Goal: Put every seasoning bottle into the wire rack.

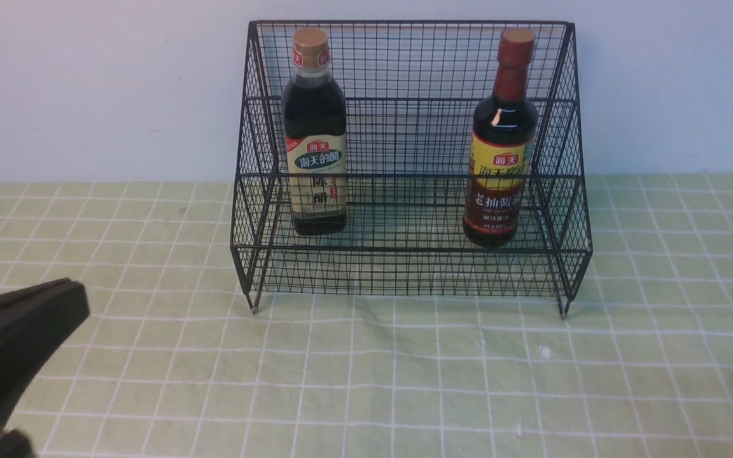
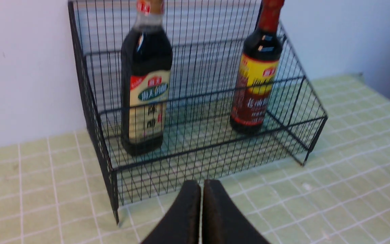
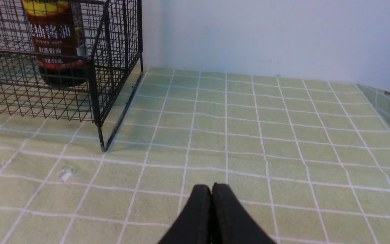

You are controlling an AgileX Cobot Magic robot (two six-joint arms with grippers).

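The black wire-mesh two-tier rack with sloped sides (image 1: 411, 250) stands on the worktop (image 1: 354, 381), which carries a pale green surface with a white grid pattern. The rear of the rack faces a plain whitish wall (image 1: 99, 89). Two seasoning bottles are located inside the rack.

Left side: the tall squarish dark-liquid bottle with gold cap and cream label (image 1: 317, 152). It is upright, with its label facing the front of the rack.

Right side: the tall round dark-liquid bottle with reddish-brown cap and yellow-red label (image 1: 500, 152). It is inside the right end of the rack, label forward. The two bottles are well apart, with rear mesh visible between them. The front wires of the rack cross before the lower part of both bottles.

Left pincer (image 2: 202, 186): narrow, fingertips together, holding nothing, in front of the rack. Right pincer (image 3: 213, 189): narrow, fingertips together, holding nothing, above the worktop.
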